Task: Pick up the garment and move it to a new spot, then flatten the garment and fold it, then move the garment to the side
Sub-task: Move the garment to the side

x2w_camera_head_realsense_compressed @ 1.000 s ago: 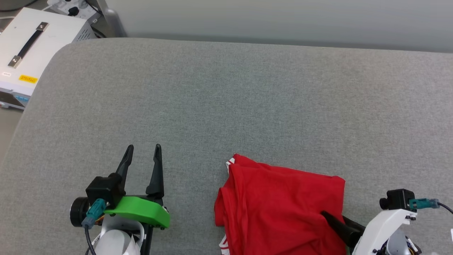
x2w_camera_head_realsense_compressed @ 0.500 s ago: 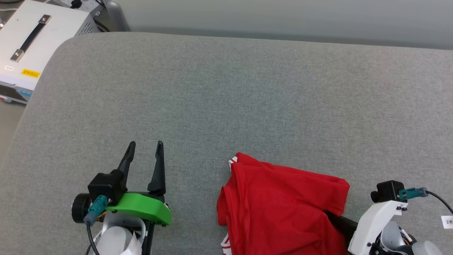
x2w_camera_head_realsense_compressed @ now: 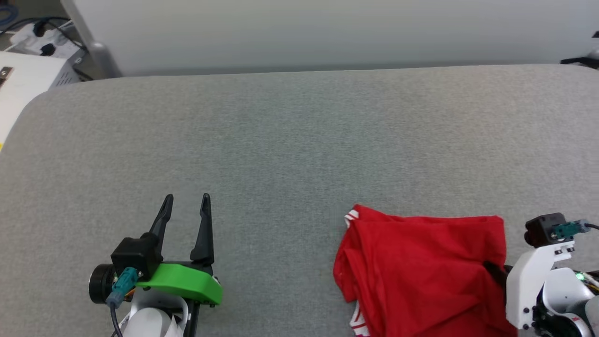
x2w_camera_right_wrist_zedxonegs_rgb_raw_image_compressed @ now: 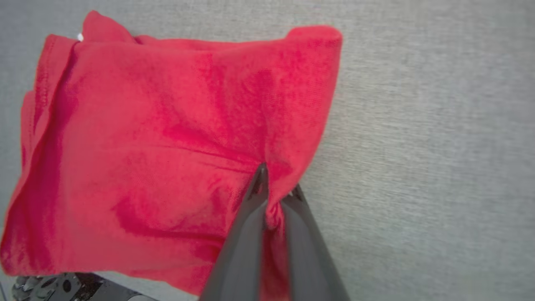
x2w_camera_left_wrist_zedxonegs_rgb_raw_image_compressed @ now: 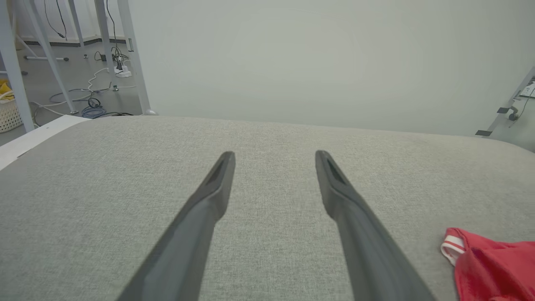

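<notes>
The garment (x2w_camera_head_realsense_compressed: 421,267), a folded red shirt with a bit of red-and-white stripe trim at its near-left corner, lies at the lower right of the grey padded surface (x2w_camera_head_realsense_compressed: 299,140). My right gripper (x2w_camera_right_wrist_zedxonegs_rgb_raw_image_compressed: 278,182) is shut on a pinch of the garment (x2w_camera_right_wrist_zedxonegs_rgb_raw_image_compressed: 167,138) near its right edge; in the head view the right gripper (x2w_camera_head_realsense_compressed: 493,270) has its fingers mostly buried in the cloth. My left gripper (x2w_camera_head_realsense_compressed: 186,201) stands open and empty well to the left, over bare surface. The left gripper (x2w_camera_left_wrist_zedxonegs_rgb_raw_image_compressed: 274,155) points toward the far edge, with the garment's striped corner (x2w_camera_left_wrist_zedxonegs_rgb_raw_image_compressed: 489,263) at the lower right of that view.
A pale wall (x2w_camera_head_realsense_compressed: 327,32) runs behind the surface. A white equipment box (x2w_camera_head_realsense_compressed: 23,84) and cables sit at the far left, off the surface. White table legs (x2w_camera_left_wrist_zedxonegs_rgb_raw_image_compressed: 125,54) and floor cables stand beyond the far left corner.
The right gripper closed on the garment's right edge. The head camera turned, so the whole picture shifted; the cloth bunched slightly at the grip. The left gripper stayed open.
</notes>
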You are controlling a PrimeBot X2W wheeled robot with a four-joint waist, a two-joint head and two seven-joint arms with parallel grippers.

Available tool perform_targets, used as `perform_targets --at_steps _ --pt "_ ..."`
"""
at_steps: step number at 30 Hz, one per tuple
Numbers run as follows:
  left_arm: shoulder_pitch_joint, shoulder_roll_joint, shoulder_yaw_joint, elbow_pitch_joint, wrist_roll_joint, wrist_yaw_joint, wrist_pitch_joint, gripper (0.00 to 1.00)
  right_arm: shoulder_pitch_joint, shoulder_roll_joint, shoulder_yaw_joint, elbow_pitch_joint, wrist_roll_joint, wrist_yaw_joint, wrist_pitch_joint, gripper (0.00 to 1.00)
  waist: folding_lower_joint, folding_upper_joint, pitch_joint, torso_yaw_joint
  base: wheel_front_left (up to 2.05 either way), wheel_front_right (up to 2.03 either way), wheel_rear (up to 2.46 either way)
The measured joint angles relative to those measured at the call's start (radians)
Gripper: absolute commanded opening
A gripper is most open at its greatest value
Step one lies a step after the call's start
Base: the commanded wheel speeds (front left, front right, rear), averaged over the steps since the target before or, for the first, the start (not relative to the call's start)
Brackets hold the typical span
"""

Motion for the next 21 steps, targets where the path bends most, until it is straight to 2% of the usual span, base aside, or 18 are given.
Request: perform_targets --at_steps 6,12,18,21 --pt "-0.001 -0.001 -0.006 -0.022 0.013 -0.003 0.000 1.00 -0.021 -0.048 -0.049 -0.022 -0.098 0.000 0.014 0.00 -0.0001 0.0000 0.004 -0.100 0.00 0.00 0.00" --pt "-0.036 0.008 -0.028 -0.052 0.042 -0.012 0.000 1.00 -0.104 -0.042 -0.061 -0.025 -0.120 0.000 0.002 0.00 -0.0001 0.0000 0.035 -0.204 0.00 0.00 0.00" --pt "-0.105 0.034 -0.052 -0.088 0.061 -0.021 0.003 1.00 -0.219 -0.053 -0.077 0.060 -0.127 0.000 -0.050 0.00 -0.0001 0.0000 0.110 -0.278 0.00 0.00 0.00" --pt "-0.137 0.044 -0.064 -0.117 0.070 -0.022 0.015 1.00 -0.290 -0.077 -0.108 0.131 -0.131 0.000 -0.092 0.00 -0.0001 0.0000 0.160 -0.301 0.00 0.00 0.00"
